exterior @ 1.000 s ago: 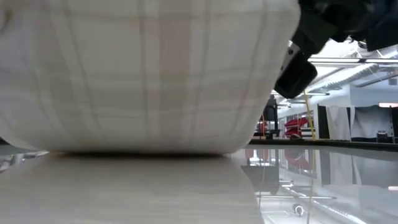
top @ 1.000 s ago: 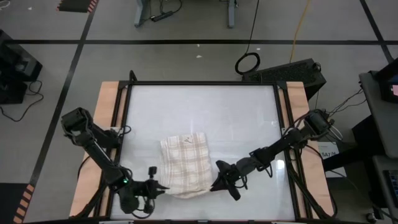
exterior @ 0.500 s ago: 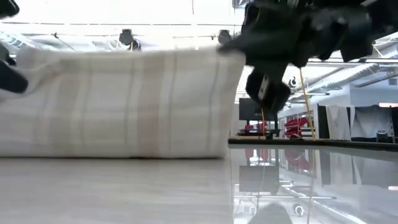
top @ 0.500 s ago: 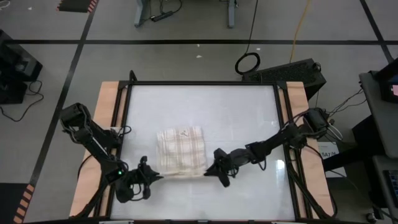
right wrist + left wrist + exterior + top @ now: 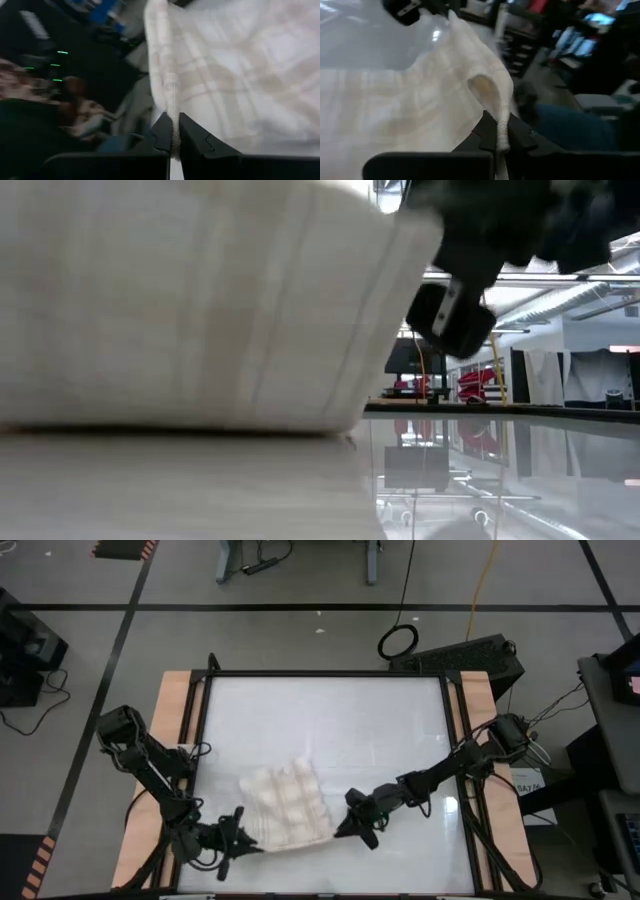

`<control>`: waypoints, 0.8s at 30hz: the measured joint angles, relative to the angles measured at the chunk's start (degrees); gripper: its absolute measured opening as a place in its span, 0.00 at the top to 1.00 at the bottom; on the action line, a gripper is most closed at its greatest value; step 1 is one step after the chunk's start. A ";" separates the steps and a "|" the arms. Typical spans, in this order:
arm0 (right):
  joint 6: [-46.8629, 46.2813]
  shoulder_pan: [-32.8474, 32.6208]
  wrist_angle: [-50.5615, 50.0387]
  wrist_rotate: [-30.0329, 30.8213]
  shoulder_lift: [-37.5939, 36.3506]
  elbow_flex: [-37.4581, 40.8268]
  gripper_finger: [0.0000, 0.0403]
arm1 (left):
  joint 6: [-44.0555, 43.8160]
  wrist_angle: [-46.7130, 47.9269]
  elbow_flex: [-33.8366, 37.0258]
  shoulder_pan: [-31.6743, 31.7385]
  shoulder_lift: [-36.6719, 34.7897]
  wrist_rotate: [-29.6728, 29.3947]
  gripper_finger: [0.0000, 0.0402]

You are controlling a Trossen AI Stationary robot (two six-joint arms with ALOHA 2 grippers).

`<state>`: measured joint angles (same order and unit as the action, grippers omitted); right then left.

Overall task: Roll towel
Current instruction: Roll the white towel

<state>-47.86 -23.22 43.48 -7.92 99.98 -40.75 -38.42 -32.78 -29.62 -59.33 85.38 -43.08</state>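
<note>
While both pincers pinch its near corners, the soft cream cloth towel with brown checks (image 5: 284, 805) is held spread out over the white worktop (image 5: 330, 710), near the front edge.

The left pincer (image 5: 498, 145) and the right pincer (image 5: 173, 141) are each pressed together on the towel's edge. The rolling step has not begun yet; next, both likely need to move together so the towel stays even.
</note>
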 joint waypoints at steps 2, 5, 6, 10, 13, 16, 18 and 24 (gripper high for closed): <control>-0.58 -1.02 2.70 0.16 -0.04 -0.02 0.98 | 1.29 -1.23 -0.03 -0.61 0.00 0.49 0.96; -0.94 -1.28 2.99 2.07 -0.04 -0.03 0.98 | -0.14 1.45 -0.03 -1.01 0.00 0.47 0.96; -0.97 -1.24 2.88 2.30 -0.04 -0.02 0.98 | -1.22 3.08 -0.03 -1.03 0.00 0.39 0.96; -1.49 -0.40 2.86 2.40 -0.04 -0.02 0.98 | -3.96 7.31 -0.03 -1.05 0.00 -0.68 0.96; -2.43 0.16 2.75 2.38 -0.04 -0.02 0.98 | -4.74 8.23 -0.03 -1.19 0.00 -0.86 0.96; -2.48 1.15 -2.69 2.34 -0.04 -1.27 0.98 | -4.80 8.15 -0.03 -1.98 0.00 -1.08 0.96; -1.89 1.78 -9.73 2.37 -0.04 -3.44 0.98 | -6.03 8.87 -0.03 -2.68 0.00 -1.40 0.96; 4.01 2.33 -27.27 2.39 -0.04 -11.70 0.98 | -15.68 15.87 -0.03 -4.83 0.00 -3.51 0.96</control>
<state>-43.85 -20.88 16.21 -5.52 99.94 -52.45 -54.09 -16.91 -29.65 -64.15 85.38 -46.59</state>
